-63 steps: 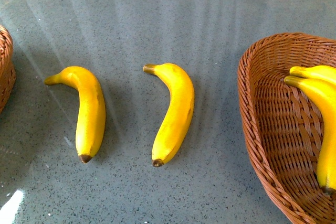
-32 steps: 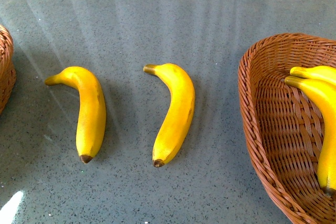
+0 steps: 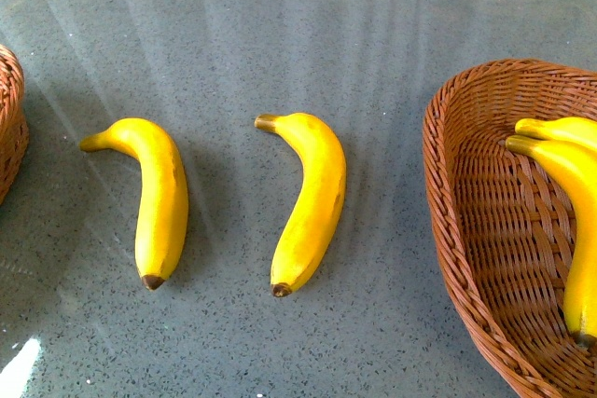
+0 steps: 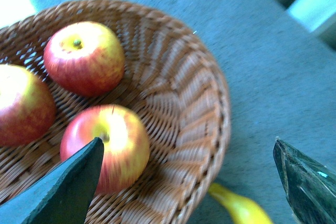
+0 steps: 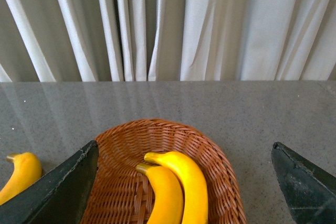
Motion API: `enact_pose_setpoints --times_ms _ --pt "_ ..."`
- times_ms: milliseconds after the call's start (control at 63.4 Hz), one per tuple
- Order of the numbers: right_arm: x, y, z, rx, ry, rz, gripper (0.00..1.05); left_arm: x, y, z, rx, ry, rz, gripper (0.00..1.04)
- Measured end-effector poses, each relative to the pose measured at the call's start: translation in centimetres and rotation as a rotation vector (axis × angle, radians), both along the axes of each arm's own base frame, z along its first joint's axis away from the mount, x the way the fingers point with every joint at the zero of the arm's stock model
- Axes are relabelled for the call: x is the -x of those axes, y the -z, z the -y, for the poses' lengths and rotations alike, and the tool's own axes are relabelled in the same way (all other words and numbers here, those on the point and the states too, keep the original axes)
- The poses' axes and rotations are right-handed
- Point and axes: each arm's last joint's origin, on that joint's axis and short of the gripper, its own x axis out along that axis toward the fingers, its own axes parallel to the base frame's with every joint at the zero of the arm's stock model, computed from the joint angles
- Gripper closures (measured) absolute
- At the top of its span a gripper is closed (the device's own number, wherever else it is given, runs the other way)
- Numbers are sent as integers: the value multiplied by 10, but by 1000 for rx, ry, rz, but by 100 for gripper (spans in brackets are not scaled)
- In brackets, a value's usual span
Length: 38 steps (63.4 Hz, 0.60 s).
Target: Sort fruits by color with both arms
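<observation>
**Two bananas left on the counter, both grippers wide and empty**

The front view shows the counter (image 3: 308, 34) with two loose fruits. The left banana (image 3: 160, 200) lies at about 9 o'clock from the middle of the scene. The middle banana (image 3: 312, 202) sits near dead centre, well apart from it. Both point their brown tips toward 6 o'clock. At 3 to 4 o'clock stands the banana basket (image 3: 466, 258), already holding two sorted bananas (image 3: 576, 188). The rim of the apple basket (image 3: 9, 118) just shows at 9 o'clock.

The left gripper (image 4: 186, 142) hangs over the apple basket with its fingers spread and nothing between them. Three apples (image 4: 84, 56) lie inside. The stem end of the left banana pokes out just beyond the rim, close to the gripper but not yet lined up with it.

The right gripper (image 5: 184, 145) is also splayed and empty above the banana basket. The middle banana shows off to one side, well clear of it.

As for handling, these bananas look smooth and glossy, probably light and fairly stiff. The slick skin and the curve could let one swivel if it is pinched near a tip. The safer hold is likely across the thick mid-body, with the jaws closing on the narrow width.
</observation>
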Motion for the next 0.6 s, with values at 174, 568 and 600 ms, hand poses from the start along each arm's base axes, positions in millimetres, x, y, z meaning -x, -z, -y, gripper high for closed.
enact_pose_setpoints --times_ms 174,568,600 --pt "0 0 0 0 0 0 9 8 -15 1 -31 39 66 9" --pt "0 0 0 0 0 0 9 64 -2 -18 -430 548 480 72" --pt "0 0 0 0 0 0 9 68 -1 -19 -438 553 474 78"
